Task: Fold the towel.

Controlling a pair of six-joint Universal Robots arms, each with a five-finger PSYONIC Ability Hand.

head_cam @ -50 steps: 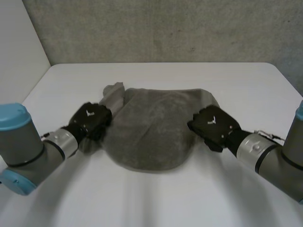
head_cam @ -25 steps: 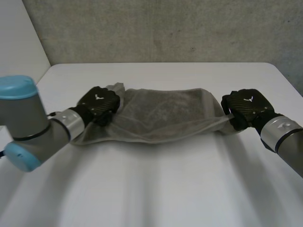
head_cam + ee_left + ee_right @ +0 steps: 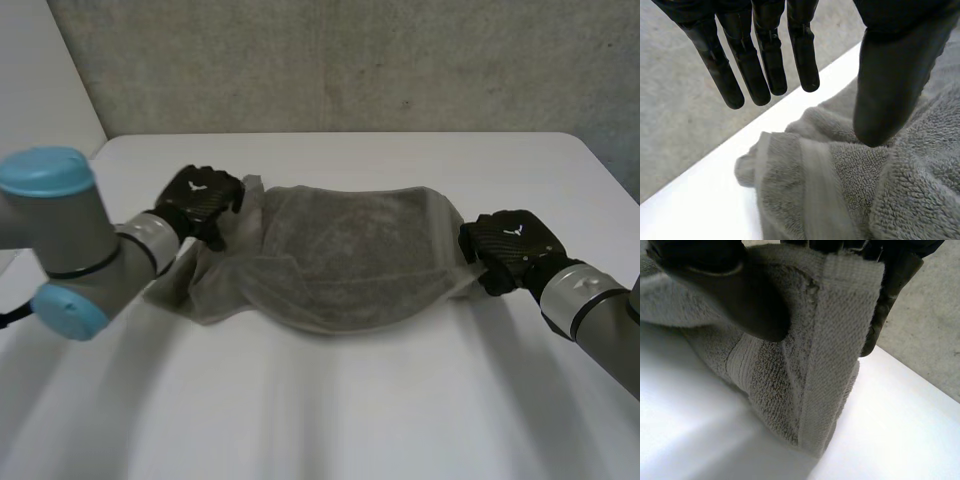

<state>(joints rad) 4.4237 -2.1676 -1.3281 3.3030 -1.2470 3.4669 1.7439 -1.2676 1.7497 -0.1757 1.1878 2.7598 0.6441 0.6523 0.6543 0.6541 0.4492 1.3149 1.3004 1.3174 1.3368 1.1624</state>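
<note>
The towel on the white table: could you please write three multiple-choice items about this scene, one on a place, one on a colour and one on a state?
1. Where on the towel is the right hand?
A. its right end
B. its middle
C. its left end
2. What colour is the towel?
A. red
B. grey
C. yellow
3. How are the left hand's fingers?
A. curled round the towel
B. straight, holding nothing
C. wrapped in cloth
Answers: 1 A, the right wrist view shows it pinching that end's hem; 2 B, grey terry in every view; 3 B, the left wrist view shows them straight above the towel.
</note>
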